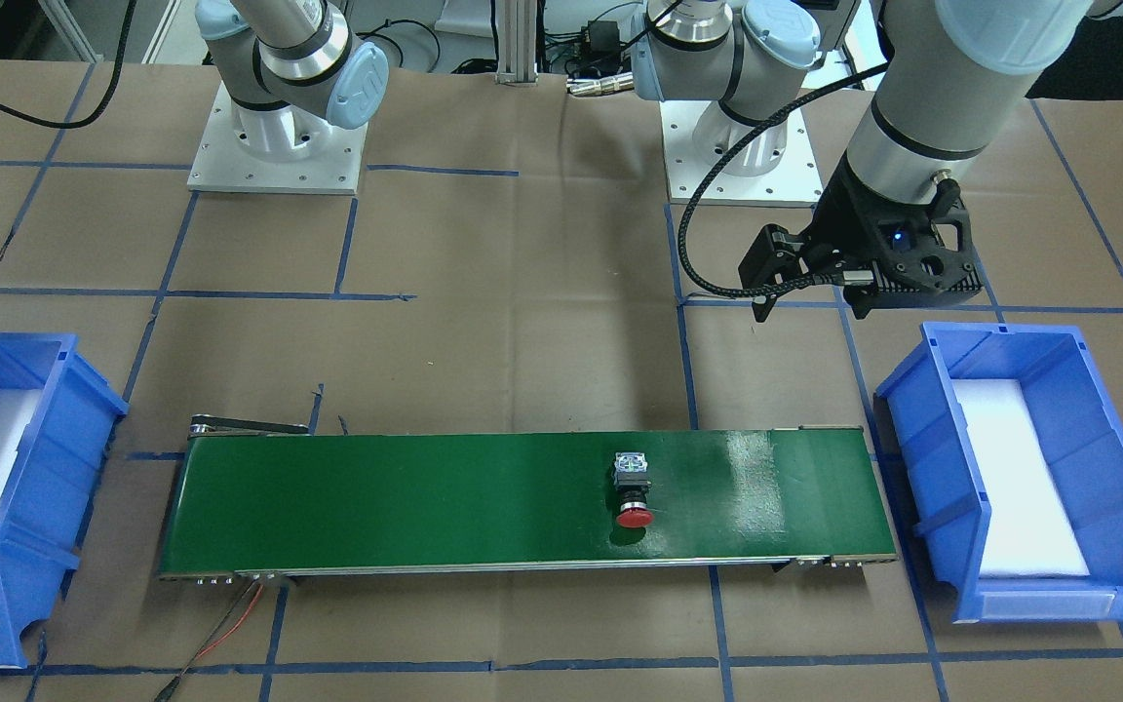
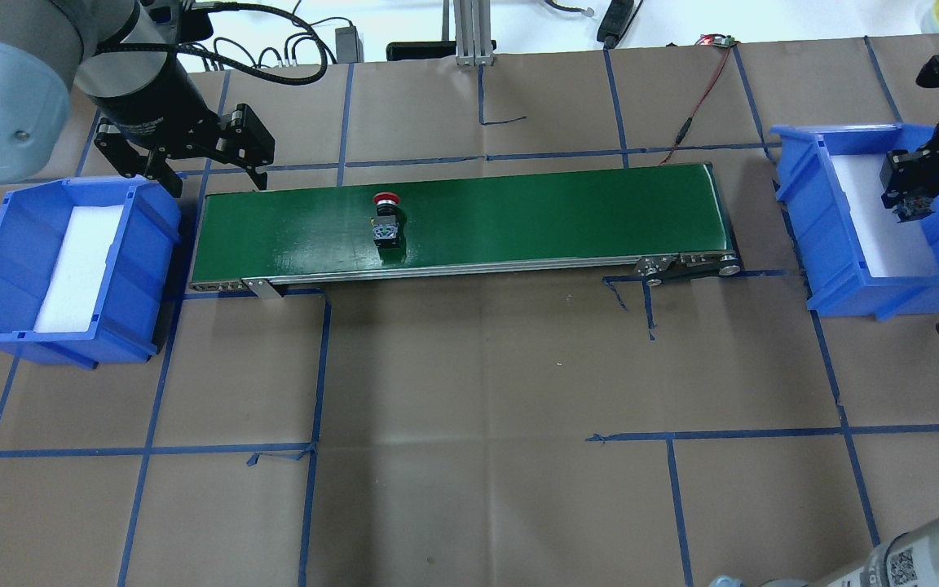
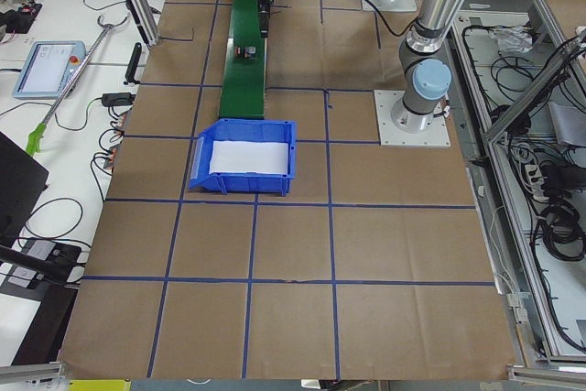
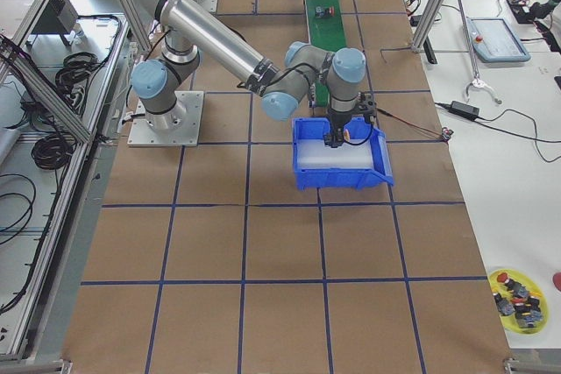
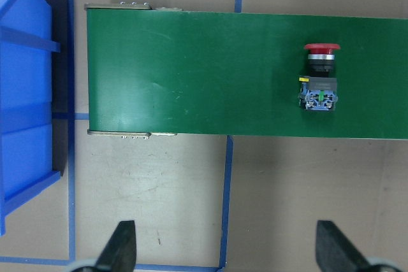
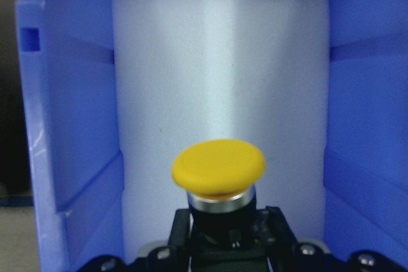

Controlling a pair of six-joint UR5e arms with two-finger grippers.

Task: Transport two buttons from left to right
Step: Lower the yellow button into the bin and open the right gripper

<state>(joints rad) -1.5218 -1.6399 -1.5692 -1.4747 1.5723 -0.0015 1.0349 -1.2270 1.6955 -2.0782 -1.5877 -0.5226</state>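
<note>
Yellow button (image 6: pixel 218 169) gripped in the closed right claw (image 2: pixel 911 204). Its body is clamped at the bottom centre of the right wrist view, and its cap points up the frame toward the far wall of the right blue bin (image 2: pixel 800 187). White foam lining (image 6: pixel 220 62) fills the frame ahead of and beneath the cap, so the claw stands within the bin's walls. Whether the body touches the foam cannot be told. Release still needs a lowering of the claw before an opening of the jaws.

Red button (image 5: pixel 320 78) lies on its side on the green belt (image 5: pixel 191 74), upper right of the left wrist view, with its long axis across the belt's width and its cap toward the top edge. Left claw (image 5: pixel 227 250), open and empty, hangs at bottom centre over bare tabletop (image 5: pixel 159 189), near the left blue bin (image 5: pixel 25 93). It is the nearer claw to the red button.
</note>
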